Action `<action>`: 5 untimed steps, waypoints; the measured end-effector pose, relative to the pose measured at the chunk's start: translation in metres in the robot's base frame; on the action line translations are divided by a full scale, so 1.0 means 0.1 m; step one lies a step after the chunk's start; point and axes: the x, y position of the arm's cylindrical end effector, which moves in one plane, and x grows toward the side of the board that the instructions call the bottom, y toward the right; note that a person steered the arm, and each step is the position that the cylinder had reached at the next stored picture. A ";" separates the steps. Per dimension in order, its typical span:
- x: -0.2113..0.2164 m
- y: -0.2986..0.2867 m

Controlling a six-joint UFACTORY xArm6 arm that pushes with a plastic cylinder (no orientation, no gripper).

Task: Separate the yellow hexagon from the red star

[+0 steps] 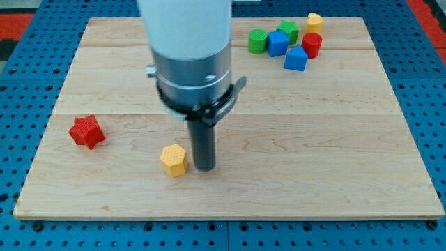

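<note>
The yellow hexagon (173,160) lies on the wooden board (334,139) toward the view's bottom left. The red star (87,131) lies further to the view's left, well apart from the hexagon. My tip (204,167) stands just to the right of the yellow hexagon, very close to it or touching its right side. The arm's white and grey body (188,56) rises above the tip.
A cluster of blocks sits at the view's top right: a green cylinder (258,41), a green block (288,31), a blue block (277,43), another blue block (295,58), a red cylinder (311,45) and a yellow block (315,21). A blue surface surrounds the board.
</note>
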 end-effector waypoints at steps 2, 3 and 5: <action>-0.46 -0.70; -0.09 -0.60; -0.38 -0.51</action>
